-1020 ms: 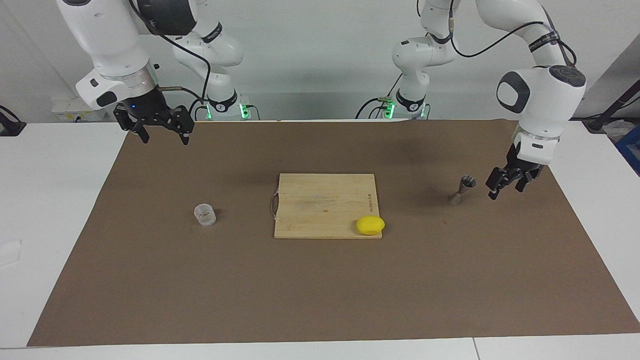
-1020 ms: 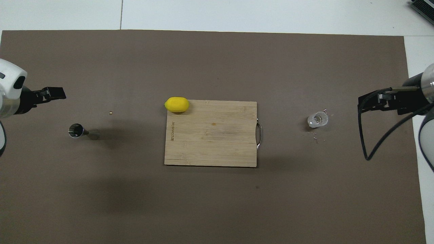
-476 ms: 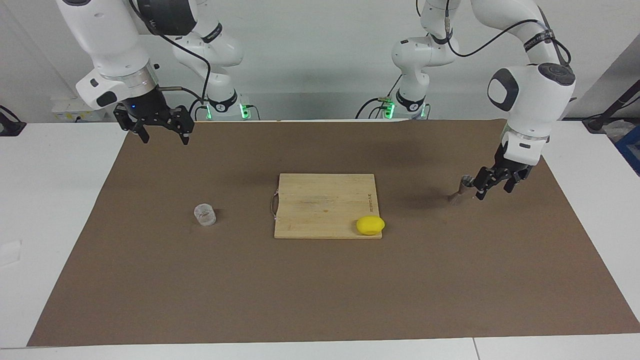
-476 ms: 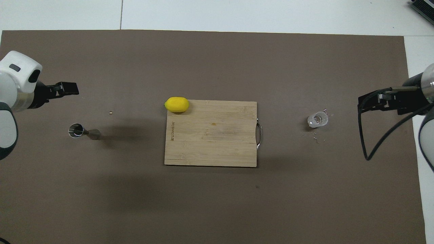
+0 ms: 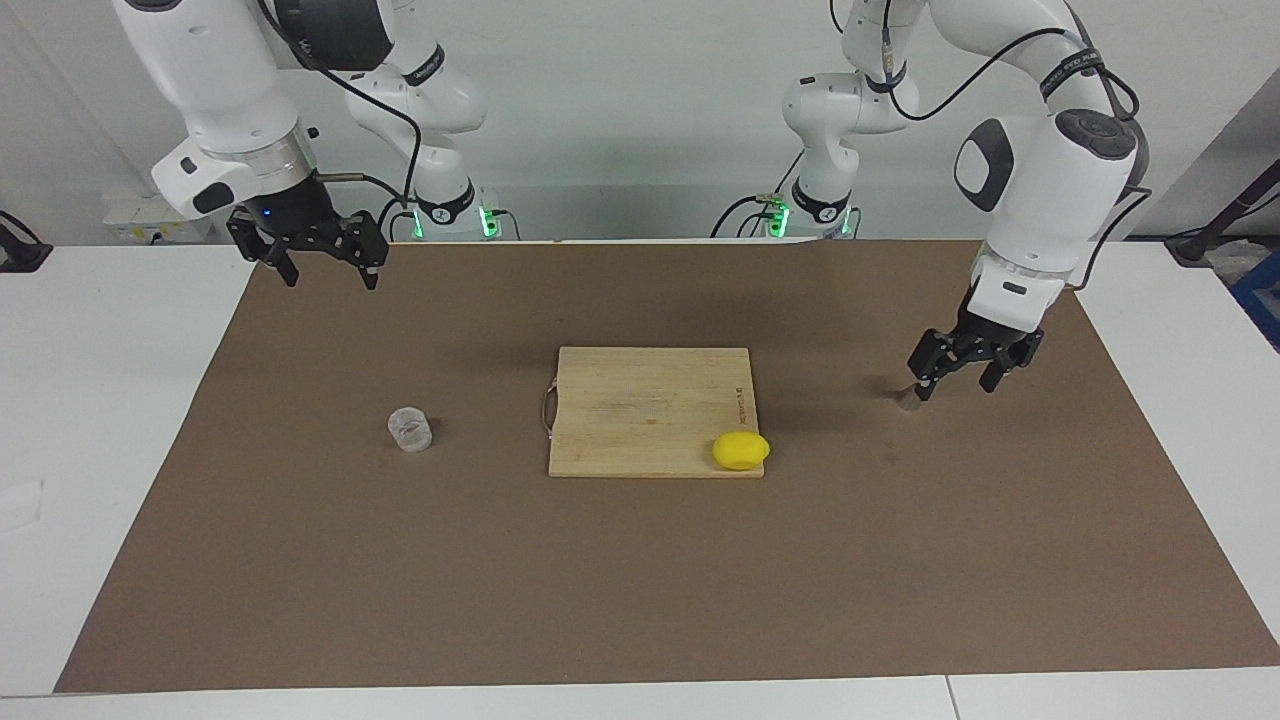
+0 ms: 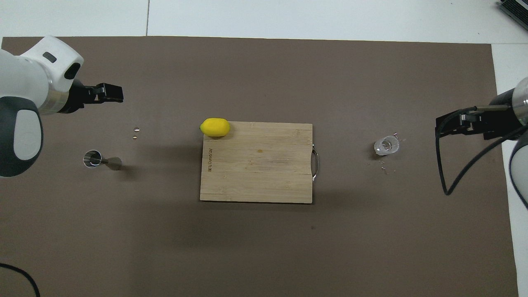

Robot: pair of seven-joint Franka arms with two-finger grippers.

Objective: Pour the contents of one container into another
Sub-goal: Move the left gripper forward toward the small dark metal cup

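Steel jigger [image 6: 92,159] stands off to one side of the open, empty left gripper [image 5: 958,370]; right gripper [image 5: 322,262] waits open, empty, above the tumbler [image 5: 410,429].

Facing camera: mounted high across the table, looking back at both arm bases and down over the whole brown mat [image 5: 640,580], set well back. Overhead camera: high above the robots' end, aimed forward and steeply down, arms entering only at the frame's edges. Both share the mat and the cutting board [image 5: 650,412] [image 6: 258,163] with its lemon [image 5: 741,450] [image 6: 215,127], half a turn apart.
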